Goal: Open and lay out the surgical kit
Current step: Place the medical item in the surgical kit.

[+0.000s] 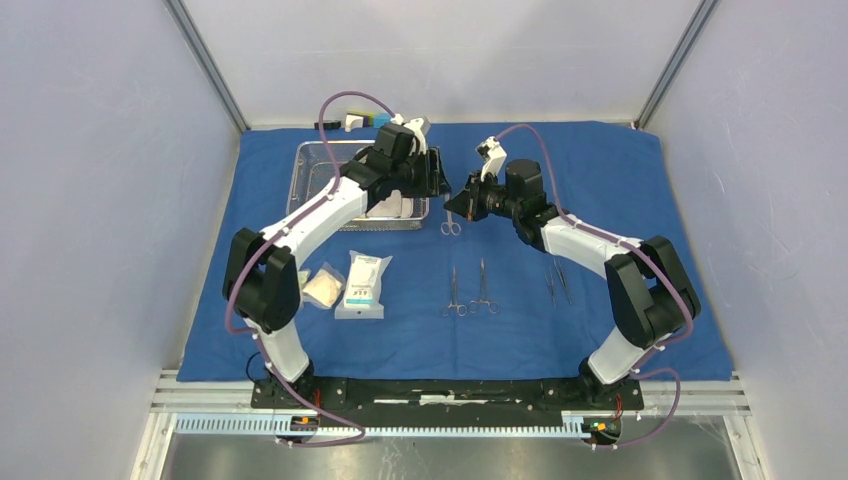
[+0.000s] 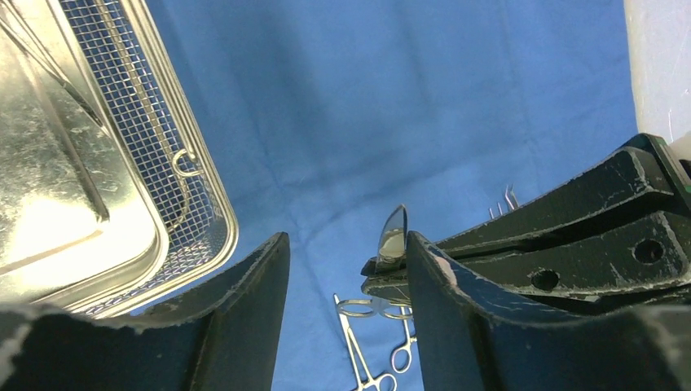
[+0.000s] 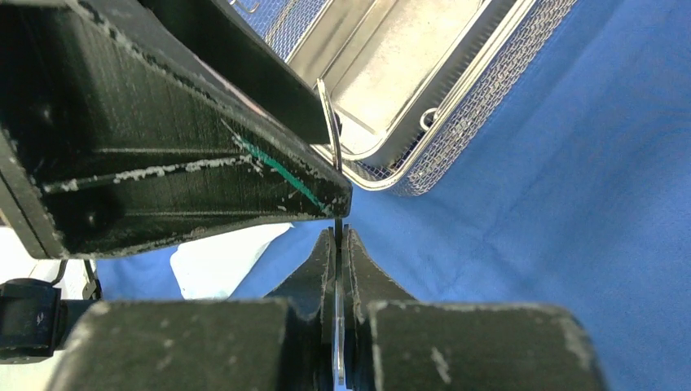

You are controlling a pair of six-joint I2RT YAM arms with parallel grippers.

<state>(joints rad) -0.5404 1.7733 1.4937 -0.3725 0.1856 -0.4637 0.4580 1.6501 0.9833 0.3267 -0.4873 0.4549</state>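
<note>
**Right fingers clamped on a curved instrument, left fingers parted around its tip**

The right fingers (image 3: 346,244) are pressed together on a slim curved steel instrument (image 2: 393,235), which is pinched in the slit between them. The left fingers (image 1: 440,178) meet them tip to tip and stand parted with a clear gap. The instrument's curved end sits in that gap, close against one finger; whether it touches cannot be told. Just to the left of the left fingers, the wire-mesh basket (image 1: 305,190) holds the steel pan (image 2: 73,204) on the blue cloth (image 1: 620,180). Toward the arm bases from both pairs of fingers, more instruments (image 1: 455,295) lie in pairs on the cloth. White packets (image 1: 362,285) lie further left.
</note>
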